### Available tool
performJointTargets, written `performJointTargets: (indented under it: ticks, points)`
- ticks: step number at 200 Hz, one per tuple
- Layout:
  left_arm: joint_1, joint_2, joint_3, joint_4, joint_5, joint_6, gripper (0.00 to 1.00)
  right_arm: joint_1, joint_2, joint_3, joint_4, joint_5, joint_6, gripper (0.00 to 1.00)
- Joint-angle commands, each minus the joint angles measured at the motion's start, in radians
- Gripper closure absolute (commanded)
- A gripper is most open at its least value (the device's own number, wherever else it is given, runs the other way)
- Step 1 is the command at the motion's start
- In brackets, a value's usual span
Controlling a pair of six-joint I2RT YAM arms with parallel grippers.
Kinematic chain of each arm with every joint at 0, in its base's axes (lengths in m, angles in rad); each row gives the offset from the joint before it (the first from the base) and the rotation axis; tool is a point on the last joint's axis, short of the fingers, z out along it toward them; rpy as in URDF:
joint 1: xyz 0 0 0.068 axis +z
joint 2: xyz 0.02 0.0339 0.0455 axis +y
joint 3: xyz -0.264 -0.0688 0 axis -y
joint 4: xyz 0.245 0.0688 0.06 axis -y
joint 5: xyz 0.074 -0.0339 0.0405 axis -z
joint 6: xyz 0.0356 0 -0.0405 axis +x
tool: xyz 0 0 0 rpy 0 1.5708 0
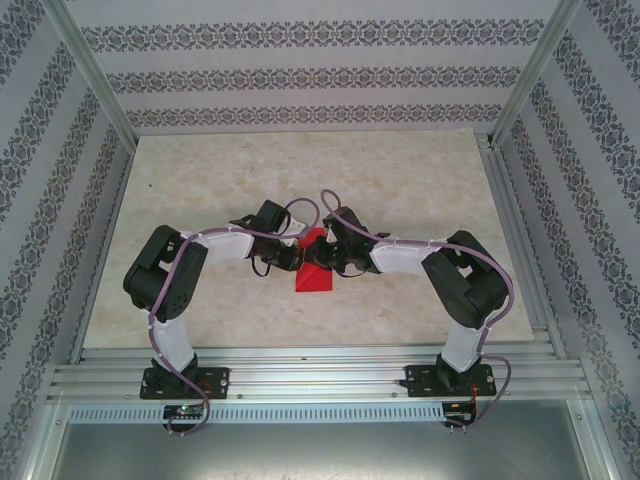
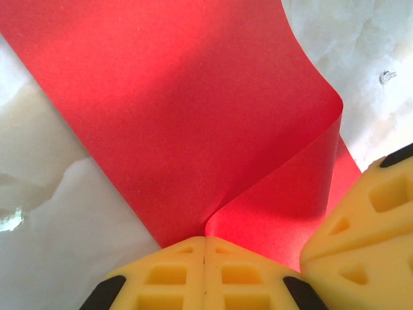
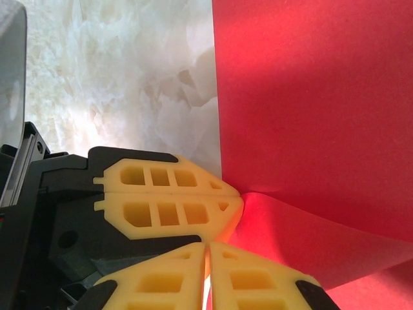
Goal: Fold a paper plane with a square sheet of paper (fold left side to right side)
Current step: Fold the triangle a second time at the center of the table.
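left gripper [image 2: 204, 244] and right gripper [image 3: 208, 248] both clamped on the left edge of the red paper [image 1: 312, 277], where a flap bends over, tips side by side; rest reaches both toward and away from the bases

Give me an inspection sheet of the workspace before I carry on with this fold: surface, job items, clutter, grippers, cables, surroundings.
Surface: pale marble-patterned table, flat.
Job's things: red paper at the middle of the table, one flap bent over in a soft curve, not pressed flat.
Clutter: nothing seen.
Grippers: left gripper shut on the red paper; right gripper shut on it too, close beside the left.
Cables: purple cables run along both arms and loop above the wrists.
Surroundings: patterned walls on three sides; aluminium frame rails at the near edge.
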Motion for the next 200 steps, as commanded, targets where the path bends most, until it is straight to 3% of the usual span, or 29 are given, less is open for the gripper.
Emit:
performJointTargets:
  ticks: [1,200]
  points:
    - [-0.017,0.025,-0.014,0.002,-0.025,0.009,0.94,-0.003,0.043,-0.031,0.011,0.017,0.002,0.89]
    - [-0.024,0.023,-0.005,-0.004,-0.030,0.009,0.93,-0.016,0.033,-0.048,0.028,0.002,0.007,0.89]
